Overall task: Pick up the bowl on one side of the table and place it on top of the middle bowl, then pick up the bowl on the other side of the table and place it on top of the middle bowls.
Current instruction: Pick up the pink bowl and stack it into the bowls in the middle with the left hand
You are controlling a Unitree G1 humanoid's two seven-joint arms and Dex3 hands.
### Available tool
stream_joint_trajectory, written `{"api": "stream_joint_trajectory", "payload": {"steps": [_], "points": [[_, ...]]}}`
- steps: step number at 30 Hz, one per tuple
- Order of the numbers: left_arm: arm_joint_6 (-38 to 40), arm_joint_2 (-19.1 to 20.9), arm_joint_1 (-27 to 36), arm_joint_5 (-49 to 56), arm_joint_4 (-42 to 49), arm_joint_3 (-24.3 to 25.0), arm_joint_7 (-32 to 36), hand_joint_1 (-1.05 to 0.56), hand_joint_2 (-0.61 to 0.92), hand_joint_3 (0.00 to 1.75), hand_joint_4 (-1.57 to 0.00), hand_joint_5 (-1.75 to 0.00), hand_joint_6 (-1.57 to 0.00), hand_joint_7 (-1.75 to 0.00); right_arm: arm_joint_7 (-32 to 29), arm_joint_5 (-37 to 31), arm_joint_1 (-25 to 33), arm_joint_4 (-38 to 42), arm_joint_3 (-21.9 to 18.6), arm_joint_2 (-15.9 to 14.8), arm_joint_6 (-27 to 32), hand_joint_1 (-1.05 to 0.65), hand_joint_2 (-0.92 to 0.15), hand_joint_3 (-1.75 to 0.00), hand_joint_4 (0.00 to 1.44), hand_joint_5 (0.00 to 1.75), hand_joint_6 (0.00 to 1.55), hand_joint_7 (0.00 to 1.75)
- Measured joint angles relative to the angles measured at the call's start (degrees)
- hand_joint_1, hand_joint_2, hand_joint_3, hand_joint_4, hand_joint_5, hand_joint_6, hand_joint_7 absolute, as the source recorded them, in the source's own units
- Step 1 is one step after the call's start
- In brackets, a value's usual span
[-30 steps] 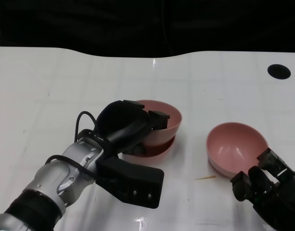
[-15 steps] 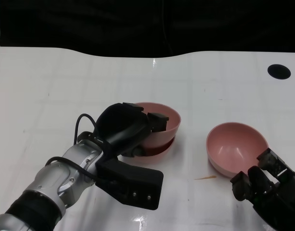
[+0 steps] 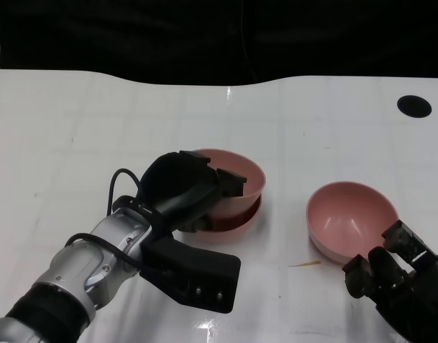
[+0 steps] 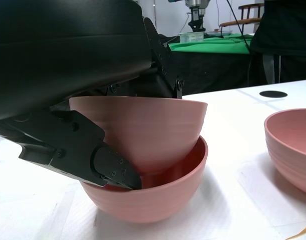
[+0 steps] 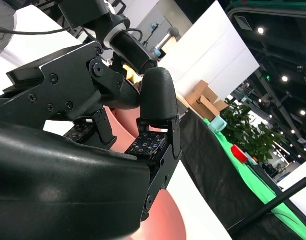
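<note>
Fingers [image 3: 231, 180] of left hand [image 3: 184, 187] grip pink bowl [image 4: 143, 131] inside middle bowl [image 4: 157, 194].

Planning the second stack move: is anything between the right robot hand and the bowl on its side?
Nothing visible is. The right robot hand sits at the near rim of the bowl; only a small tan sliver lies beside it on the table.

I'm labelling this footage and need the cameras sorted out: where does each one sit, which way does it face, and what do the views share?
Head view: high on the robot, looking down at the table; only the left silver forearm shows, the left robot hand gripping the top bowl, the right robot hand by the side bowl.
Left wrist view: behind the left robot hand, level with the table, facing the top bowl sitting in the middle bowl.
Right wrist view: behind the right robot hand, facing its fingers and the side bowl.
Shared: head and left wrist views show all three bowls.
</note>
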Motion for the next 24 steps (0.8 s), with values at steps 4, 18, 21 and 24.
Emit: {"api": "stream_joint_trajectory", "payload": {"steps": [4,18,21,24], "points": [[0.0,0.3,0.0,0.5,-0.1,-0.1,0.0,-0.19,0.90,0.00,-0.73,-1.44,-0.97,-0.68,0.0,0.0,0.0,0.0,0.0,0.0,-0.1,-0.11,-0.65,-0.99,0.85,1.65,0.77,1.46],[1.2,1.5,1.2,1.3,-2.9,-0.5,-3.6,-0.79,0.92,0.37,-0.62,-0.01,-0.80,0.00,0.0,-0.1,0.1,0.0,0.0,0.0,-0.1,-0.12,-0.64,-0.99,0.85,1.63,0.79,1.44],[1.9,1.9,2.5,0.1,-5.0,-0.2,-6.4,-0.94,0.92,0.54,-0.28,0.00,-0.56,0.00,0.0,-0.1,0.1,0.0,-0.1,-0.1,-0.1,-0.13,-0.63,-1.00,0.87,1.62,0.80,1.42],[2.2,2.3,3.4,-0.3,-6.0,-0.2,-9.0,-1.01,0.92,0.67,-0.06,0.00,-0.35,0.00,0.0,-0.1,0.1,0.0,-0.1,-0.1,-0.1,-0.13,-0.63,-0.99,0.87,1.62,0.80,1.42]]}}
